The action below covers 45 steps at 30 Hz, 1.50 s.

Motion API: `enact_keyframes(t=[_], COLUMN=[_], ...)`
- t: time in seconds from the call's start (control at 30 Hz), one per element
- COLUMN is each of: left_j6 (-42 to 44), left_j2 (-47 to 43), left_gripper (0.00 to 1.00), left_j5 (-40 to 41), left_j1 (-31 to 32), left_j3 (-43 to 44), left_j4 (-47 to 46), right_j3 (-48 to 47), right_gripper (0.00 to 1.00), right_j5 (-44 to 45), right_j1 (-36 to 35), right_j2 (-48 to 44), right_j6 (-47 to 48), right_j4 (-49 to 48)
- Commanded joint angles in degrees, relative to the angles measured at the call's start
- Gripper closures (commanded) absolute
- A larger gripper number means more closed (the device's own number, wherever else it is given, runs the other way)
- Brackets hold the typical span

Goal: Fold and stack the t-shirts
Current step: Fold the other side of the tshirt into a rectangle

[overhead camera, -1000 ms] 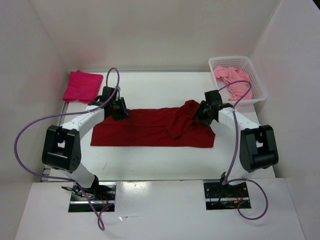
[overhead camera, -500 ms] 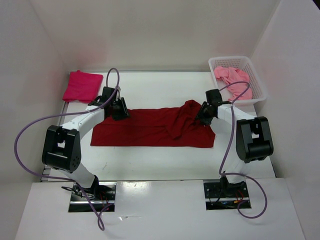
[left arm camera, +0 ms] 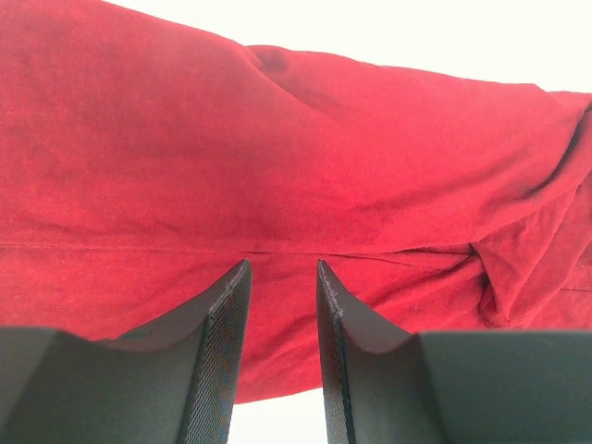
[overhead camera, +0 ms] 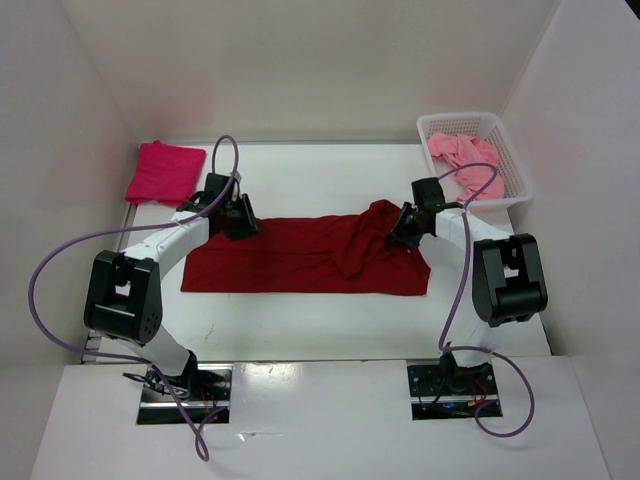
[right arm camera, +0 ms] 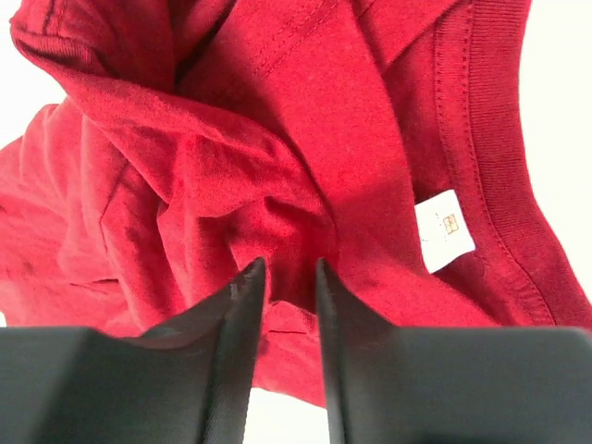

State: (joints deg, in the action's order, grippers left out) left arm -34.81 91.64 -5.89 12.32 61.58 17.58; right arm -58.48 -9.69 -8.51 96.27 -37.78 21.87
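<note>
Crimson-pink shirt (overhead camera: 164, 172) folded far left, one down, light pink shirt (overhead camera: 463, 160) heaped in the basket (overhead camera: 522, 185), dark red shirt (overhead camera: 290, 258) spread centrally, rumpled at right, right gripper (right arm camera: 289, 262) pinching that bunch, left gripper (left arm camera: 283, 265) narrow at the far edge, grip impossible to tell.

A white plastic mesh basket (overhead camera: 513, 152) sits at the far right corner of the white table (overhead camera: 320, 170), close against the right wall (overhead camera: 590, 150) and turned a little askew to the table's edges. The table is closed in by plain white panels: that right wall, a back wall (overhead camera: 300, 70) and a left wall (overhead camera: 50, 150), which lean outward as they rise. Nearest the camera, a separate white board (overhead camera: 320, 425) runs the full width of the top view in front of the table's near edge.
</note>
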Motion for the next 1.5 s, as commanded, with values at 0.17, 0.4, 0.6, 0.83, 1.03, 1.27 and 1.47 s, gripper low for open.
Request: enact_keyframes(t=[0.17,0.4,0.6,0.83,1.03,1.27,1.47], left_j6=[-0.52,-0.52,-0.52,0.0,0.53,1.14,1.15], left_j2=[-0.14,-0.14,1.0,1.0,1.53,4.95,9.69], left_gripper=[0.58,0.58,0.58,0.58,0.58,0.58,0.58], left_j5=[-1.14,-1.14,-0.62,-0.61,0.0,1.14,3.87], left_j1=[0.78,0.78,0.78,0.78,0.78,0.78,0.78], left_j3=[-0.15,0.91,2.04,3.72,4.25,8.37,11.89], left_j4=[-1.94,-1.94,-1.94,-1.41,-1.41,-1.94,-1.94], right_j3=[0.82,4.85,11.97,15.24,10.77,-1.8,-9.98], right_gripper=[0.96,1.0,0.99,0.88,0.6,0.89,0.64], right_j5=[0.2,1.52,1.52,1.61,3.54,1.78,5.83], right_j1=[-0.54,-0.54,-0.54,-0.54,-0.54,-0.54,-0.54], right_j2=[-3.79,-14.51,-23.13,-30.43,-28.87,-10.51,2.33], right_j6=[0.34,-1.33,-6.51,-12.48,-8.11,3.58,6.67], right_j4=[-0.87,5.55,9.5,12.67,10.49,0.38,-3.14])
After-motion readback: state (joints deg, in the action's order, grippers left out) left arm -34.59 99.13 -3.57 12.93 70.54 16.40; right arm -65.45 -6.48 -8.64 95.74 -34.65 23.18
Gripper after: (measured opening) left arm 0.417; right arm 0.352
